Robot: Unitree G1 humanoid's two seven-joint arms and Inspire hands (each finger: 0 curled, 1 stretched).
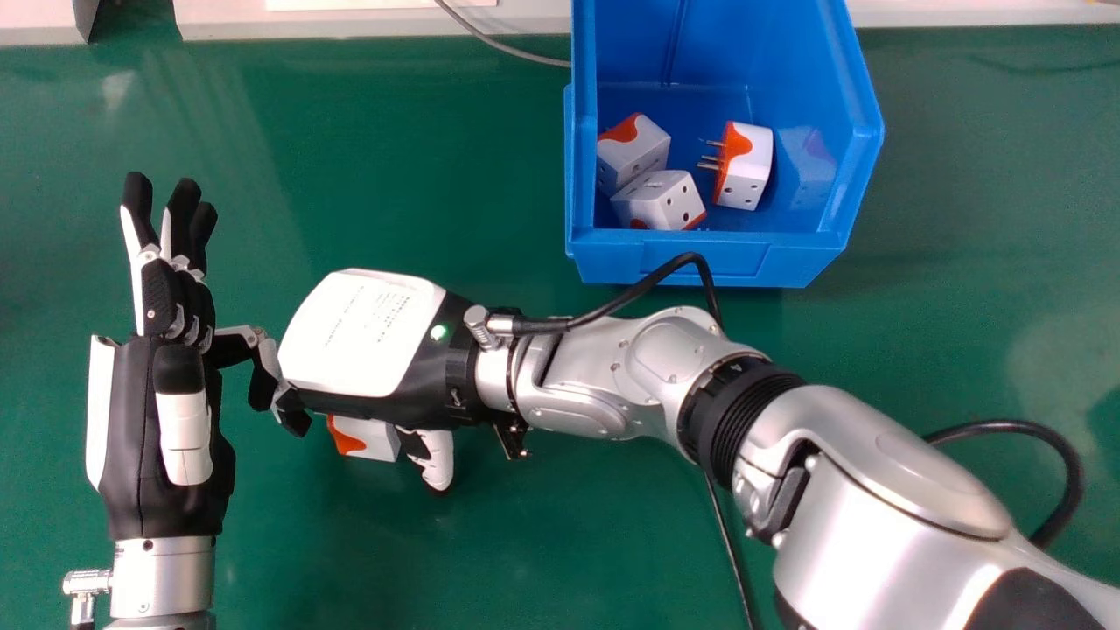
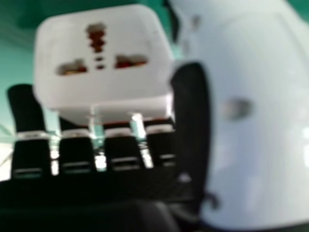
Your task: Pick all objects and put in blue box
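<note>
My right hand [image 1: 363, 332] is back-up over the table, left of centre in the head view, curled round a white and orange plug adapter [image 1: 378, 439] that is partly hidden beneath it. In the right hand view, the adapter [image 2: 104, 72] shows its socket face between the fingers and thumb of my right hand [image 2: 256, 125]. My left hand [image 1: 162, 420] is at the head view's left with straight fingers, open and holding nothing. The blue box [image 1: 696, 260] holds three similar adapters: one [image 1: 643, 149] at its left, one [image 1: 658, 201] near the front and one [image 1: 748, 171] further right.
The green table [image 1: 420, 157] stretches around both hands. A grey cable [image 1: 499, 44] runs to the box's left side at the far edge. My right forearm [image 1: 630, 367] crosses in front of the box, with black cables along it.
</note>
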